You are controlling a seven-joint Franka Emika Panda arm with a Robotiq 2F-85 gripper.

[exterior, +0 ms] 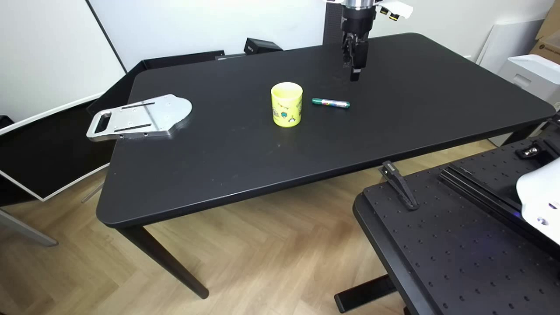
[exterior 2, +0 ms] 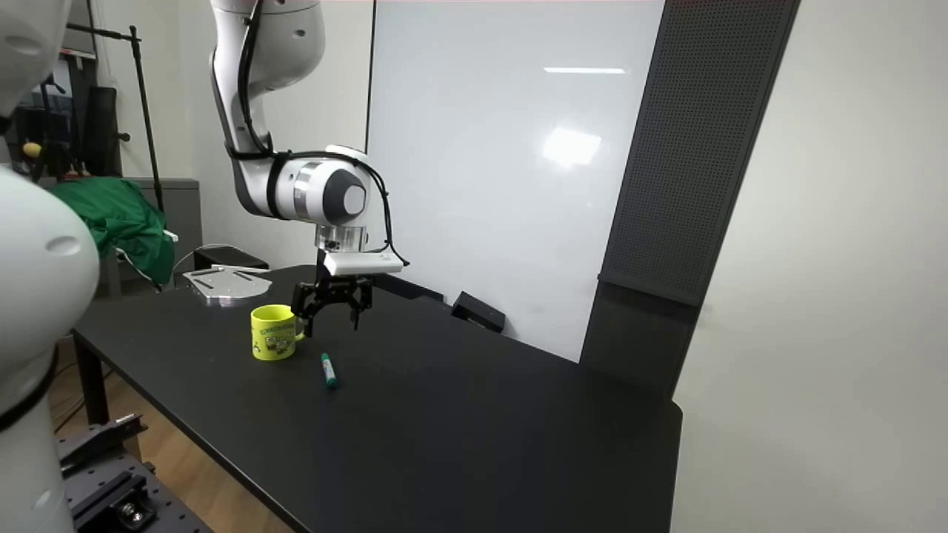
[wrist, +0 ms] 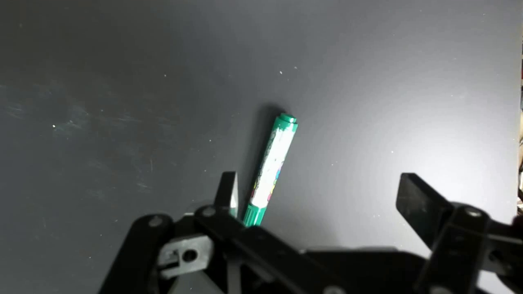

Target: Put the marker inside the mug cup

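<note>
As seen in both exterior views, found a short green marker [exterior: 330, 103] with a white label lying flat on a black round-cornered table [exterior: 245, 153], near but apart from an upright yellow cylindrical mug [exterior: 287, 105]. Noted in the wrist view a black two-fingered gripper [wrist: 318, 183] with fingers [wrist: 421, 204] spread wide above the table; sighted the marker in that view between the fingertips, closer to one of them. Examined the marker's label: made out multicoloured marks toward the ribbed green end, but could not resolve wording. Examined the mug: made out small green and dark printed figures and a line of lettering below the rim, too small to read. Recorded also a flat silver metal plate [exterior: 175, 107] overhanging the table's edge.
</note>
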